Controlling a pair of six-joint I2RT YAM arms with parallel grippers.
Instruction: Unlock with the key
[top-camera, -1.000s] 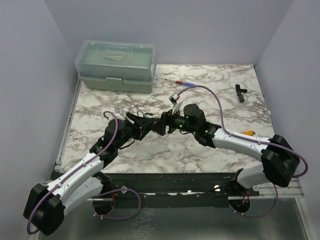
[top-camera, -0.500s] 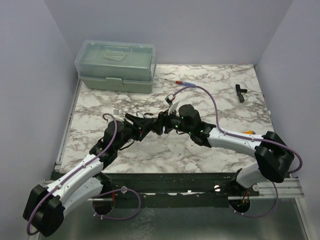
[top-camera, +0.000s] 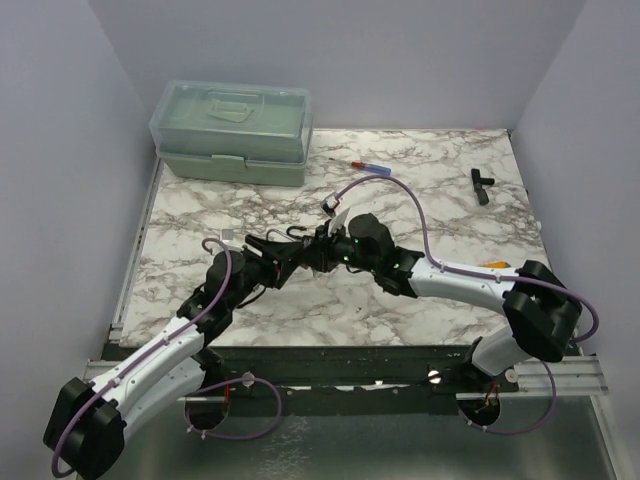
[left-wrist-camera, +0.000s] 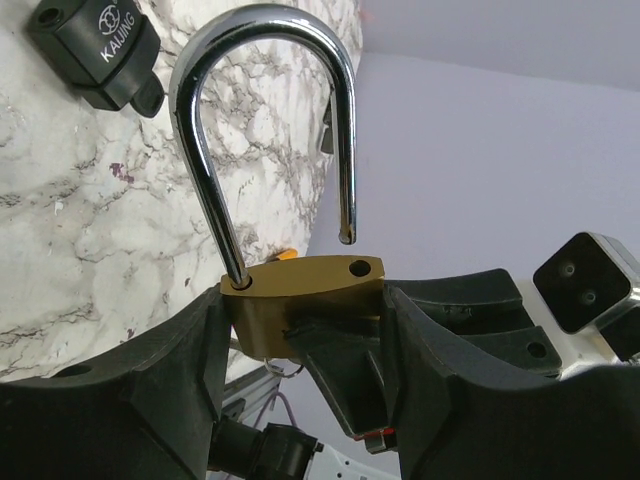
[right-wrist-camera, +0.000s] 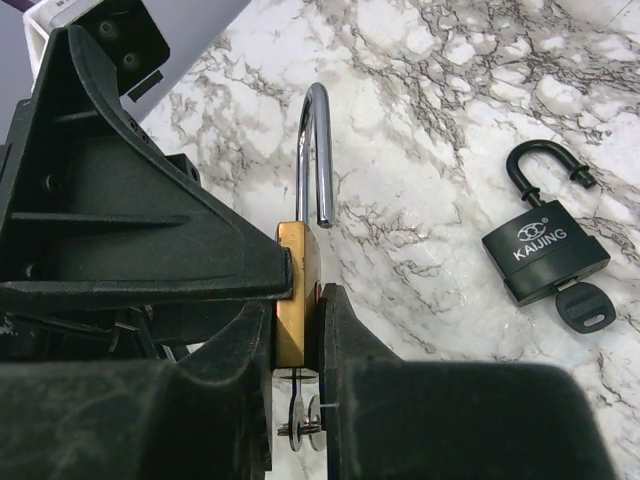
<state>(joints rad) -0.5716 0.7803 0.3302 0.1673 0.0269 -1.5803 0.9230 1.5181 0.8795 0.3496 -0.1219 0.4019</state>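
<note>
A brass padlock (left-wrist-camera: 300, 285) with its steel shackle (left-wrist-camera: 260, 100) swung open is held off the table between both arms. My left gripper (left-wrist-camera: 305, 330) is shut on the padlock's two narrow ends. My right gripper (right-wrist-camera: 295, 335) is shut on its flat faces, one finger (left-wrist-camera: 345, 375) showing across the body in the left wrist view. A key (right-wrist-camera: 298, 395) sticks out of the padlock's (right-wrist-camera: 293, 290) underside, with more keys on a ring below it. In the top view the two grippers meet at mid-table, left gripper (top-camera: 283, 256) and right gripper (top-camera: 318, 250), the shackle (top-camera: 297, 232) poking up.
A black KAIJING padlock (right-wrist-camera: 545, 262), shackle open and key in it, lies on the marble just behind my two grippers. A green toolbox (top-camera: 235, 130) stands at the back left. A red-handled screwdriver (top-camera: 365, 163) and a black T-shaped piece (top-camera: 482, 183) lie at the back.
The right gripper has moved left onto the brass padlock and closed on its faces. The left gripper keeps its hold; the padlock sits slightly further left.
</note>
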